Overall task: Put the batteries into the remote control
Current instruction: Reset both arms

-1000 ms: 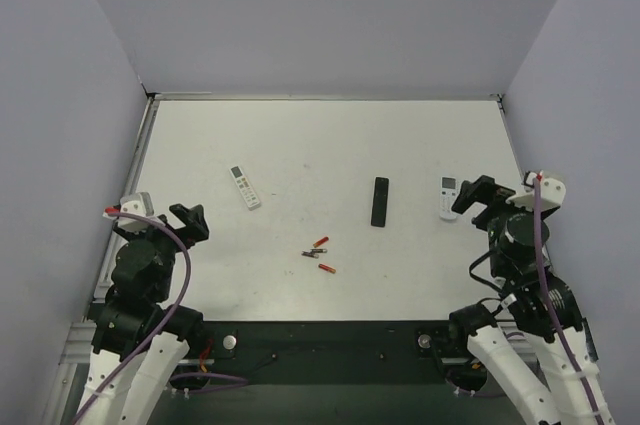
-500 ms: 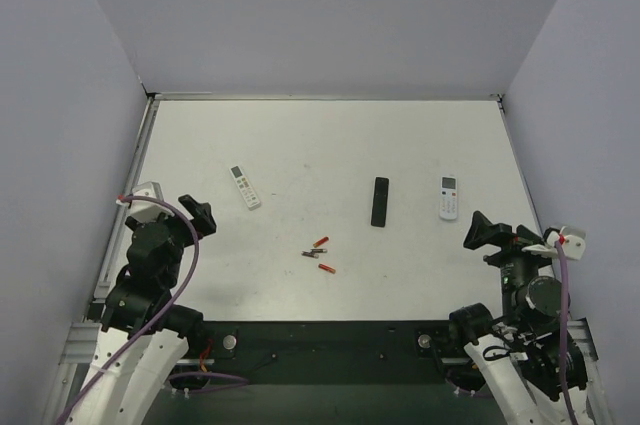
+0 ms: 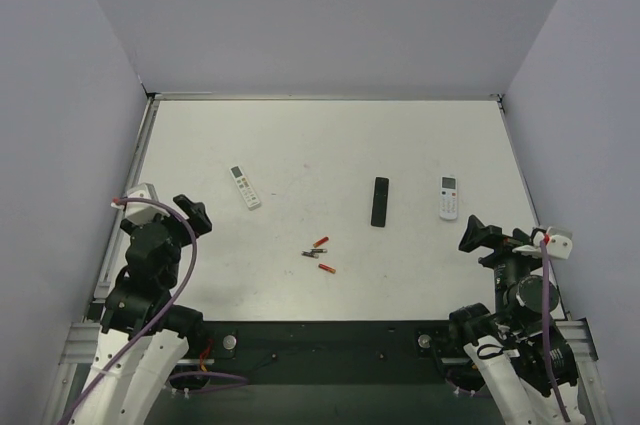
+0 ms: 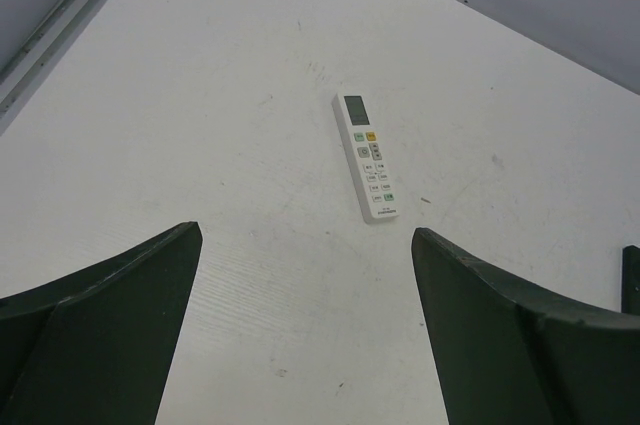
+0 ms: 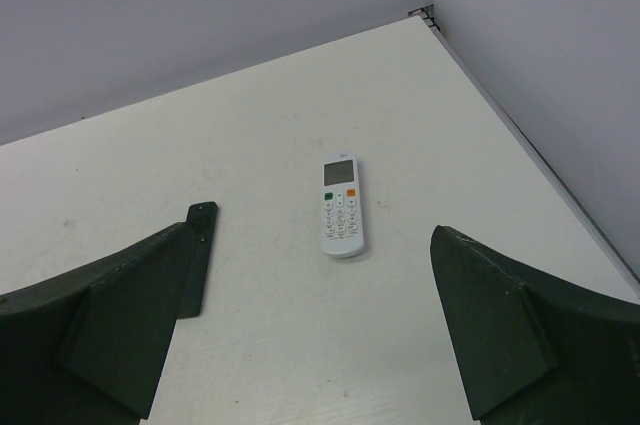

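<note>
The remote control (image 3: 245,187) (image 4: 366,156) is a slim white rectangle lying face up at the table's left, its dark screen at the far end. My left gripper (image 3: 191,212) (image 4: 305,233) hovers open and empty short of it, to its near left. My right gripper (image 3: 478,237) (image 5: 312,233) is open and empty near the right front edge, facing a second white remote (image 3: 448,197) (image 5: 340,205). The batteries are mid-table.
A slim black remote (image 3: 380,201) (image 5: 199,255) lies left of the second white remote. Two small red cells (image 3: 320,242) (image 3: 327,268) and a dark grey cell (image 3: 312,254) lie mid-table. Purple-grey walls enclose the table's left, back and right.
My right arm drew back from the second white remote toward the near right edge. My left arm shifted slightly nearer. Both grippers stayed open; nothing on the table moved.
</note>
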`<state>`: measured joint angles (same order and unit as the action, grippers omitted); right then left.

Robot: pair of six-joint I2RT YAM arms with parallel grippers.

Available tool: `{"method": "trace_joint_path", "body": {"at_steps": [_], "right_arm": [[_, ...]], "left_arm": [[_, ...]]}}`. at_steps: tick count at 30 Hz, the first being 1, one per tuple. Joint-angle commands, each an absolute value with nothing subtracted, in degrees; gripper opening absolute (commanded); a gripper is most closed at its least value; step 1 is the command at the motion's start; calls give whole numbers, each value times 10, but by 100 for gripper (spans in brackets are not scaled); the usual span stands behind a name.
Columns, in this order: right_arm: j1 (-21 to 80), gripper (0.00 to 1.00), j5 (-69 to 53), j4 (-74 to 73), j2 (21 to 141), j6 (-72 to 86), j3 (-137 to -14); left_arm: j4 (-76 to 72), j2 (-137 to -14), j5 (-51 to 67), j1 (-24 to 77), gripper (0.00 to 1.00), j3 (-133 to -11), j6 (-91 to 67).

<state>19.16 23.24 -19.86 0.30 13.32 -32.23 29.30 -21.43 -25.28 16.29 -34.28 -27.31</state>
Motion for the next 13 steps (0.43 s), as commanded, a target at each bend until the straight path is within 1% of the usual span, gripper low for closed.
{"method": "trace_joint_path", "body": {"at_steps": [1,13], "right_arm": [[192,100,224,-163,-38,112,-320],[191,100,214,-163,-34,110,-324]], "left_arm": [[263,-200,-265,153,97,-341,-267],[250,-206,-223,111,97,-335,-271]]}}
